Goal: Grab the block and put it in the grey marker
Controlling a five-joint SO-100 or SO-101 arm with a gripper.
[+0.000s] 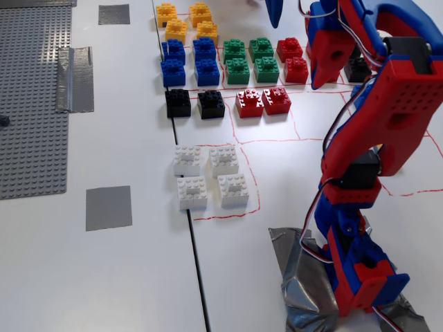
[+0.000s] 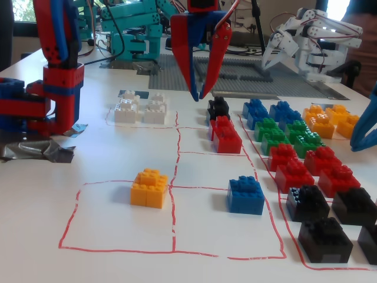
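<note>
The block (image 2: 149,187) is a lone orange-yellow studded brick inside a red-drawn square on the white table; in the view from above my arm hides it. The grey marker (image 1: 109,207) is a flat square of grey tape left of the white bricks, and it shows as a dark patch (image 2: 126,93) behind them. My gripper (image 2: 198,97) hangs point-down above the table near the black bricks, far beyond the block. Its blue and red fingers meet at the tips with nothing between them. From above, the gripper (image 1: 317,86) shows by the red and black bricks.
White bricks (image 1: 210,176), black, red (image 2: 227,134), green, blue and several orange bricks (image 1: 185,21) stand in rows. A lone blue brick (image 2: 245,194) sits right of the block. A grey studded baseplate (image 1: 31,97) with a tape strip (image 1: 76,78) lies left. Another robot's blue finger (image 2: 366,125) pokes in.
</note>
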